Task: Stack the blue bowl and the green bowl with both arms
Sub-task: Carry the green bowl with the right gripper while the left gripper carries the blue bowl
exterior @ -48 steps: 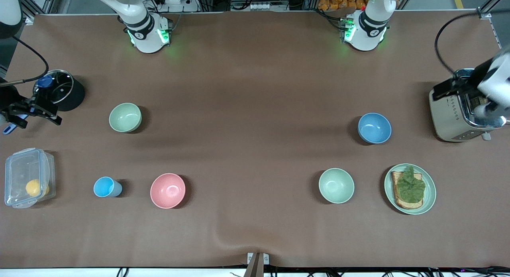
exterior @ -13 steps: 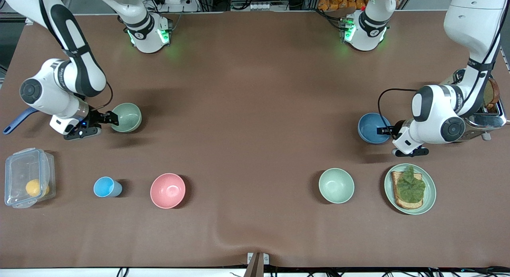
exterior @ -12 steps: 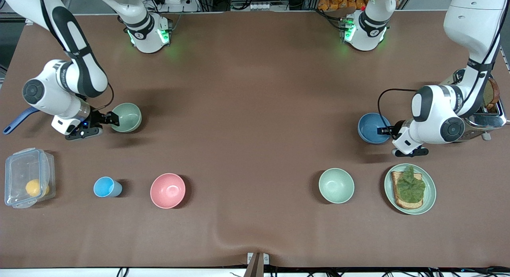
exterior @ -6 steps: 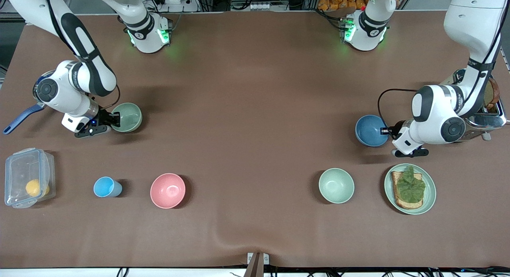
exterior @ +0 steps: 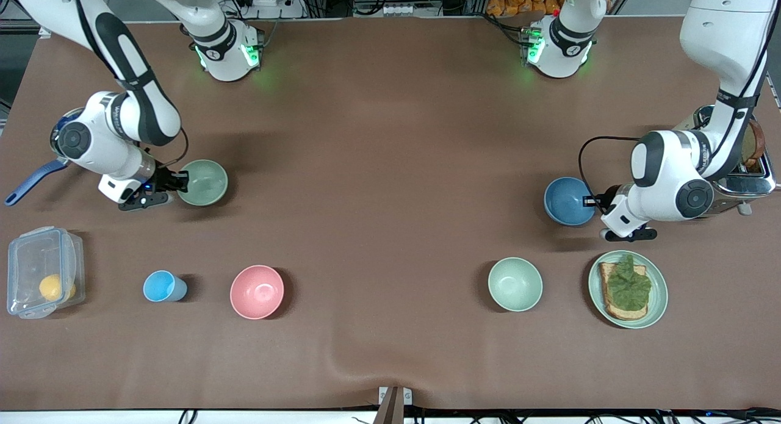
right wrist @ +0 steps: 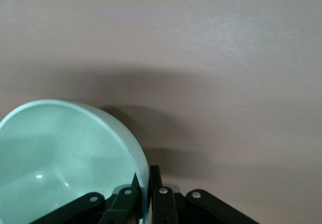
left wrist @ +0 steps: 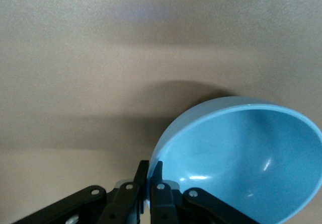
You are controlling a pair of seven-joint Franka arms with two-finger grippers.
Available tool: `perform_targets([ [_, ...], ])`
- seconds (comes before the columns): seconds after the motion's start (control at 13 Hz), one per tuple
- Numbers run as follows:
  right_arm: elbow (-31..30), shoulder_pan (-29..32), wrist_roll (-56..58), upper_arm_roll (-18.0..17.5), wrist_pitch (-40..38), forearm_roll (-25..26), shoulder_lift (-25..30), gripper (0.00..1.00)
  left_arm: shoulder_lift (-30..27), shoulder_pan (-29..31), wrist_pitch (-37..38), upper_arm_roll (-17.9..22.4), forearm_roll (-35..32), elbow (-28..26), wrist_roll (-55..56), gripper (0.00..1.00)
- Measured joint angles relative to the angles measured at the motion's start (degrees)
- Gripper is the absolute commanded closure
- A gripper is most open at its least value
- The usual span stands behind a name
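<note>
The sage-green bowl point(exterior: 204, 182) is toward the right arm's end of the table. My right gripper point(exterior: 178, 183) is shut on its rim, one finger inside and one outside. The right wrist view shows the green bowl point(right wrist: 65, 153) pinched in the right gripper point(right wrist: 146, 183). The blue bowl point(exterior: 567, 201) is toward the left arm's end. My left gripper point(exterior: 595, 200) is shut on its rim. The left wrist view shows the blue bowl point(left wrist: 241, 158) tilted in the left gripper point(left wrist: 150, 176), with its shadow on the table.
A paler mint bowl point(exterior: 515, 283) and a plate with toast point(exterior: 656, 302) lie nearer the camera than the blue bowl. A pink bowl point(exterior: 257, 291), light-blue cup point(exterior: 161, 286) and plastic box point(exterior: 41, 271) lie nearer than the green bowl. A toaster point(exterior: 741, 183) stands beside the left arm.
Both arms came in from the table's ends and their grippers closed on the bowl rims. The green bowl has shifted toward the table's middle. The blue bowl has shifted slightly.
</note>
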State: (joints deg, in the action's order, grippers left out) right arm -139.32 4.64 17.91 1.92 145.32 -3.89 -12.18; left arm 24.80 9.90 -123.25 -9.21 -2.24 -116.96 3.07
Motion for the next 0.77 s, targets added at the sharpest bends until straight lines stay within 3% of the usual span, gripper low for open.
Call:
perform_targets([
  [0.15, 0.9, -3.3, -7.0, -1.3, -2.5, -3.5, 0.7, 1.0, 0.0, 0.0, -0.1, 0.0, 0.0, 0.8, 0.0, 1.0],
  [0.46, 3.5, -13.7, -17.9, -2.6, -8.0, -15.9, 3.7, 1.0, -0.8, 0.0, 0.6, -0.3, 0.0, 2.9, 0.0, 1.0],
  [0.77, 4.9, -30.5, -40.0, -3.0, -3.8, -17.5, 4.4, 1.0, -1.6, -0.1, 7.5, -1.1, 0.6, 8.4, 0.0, 1.0],
])
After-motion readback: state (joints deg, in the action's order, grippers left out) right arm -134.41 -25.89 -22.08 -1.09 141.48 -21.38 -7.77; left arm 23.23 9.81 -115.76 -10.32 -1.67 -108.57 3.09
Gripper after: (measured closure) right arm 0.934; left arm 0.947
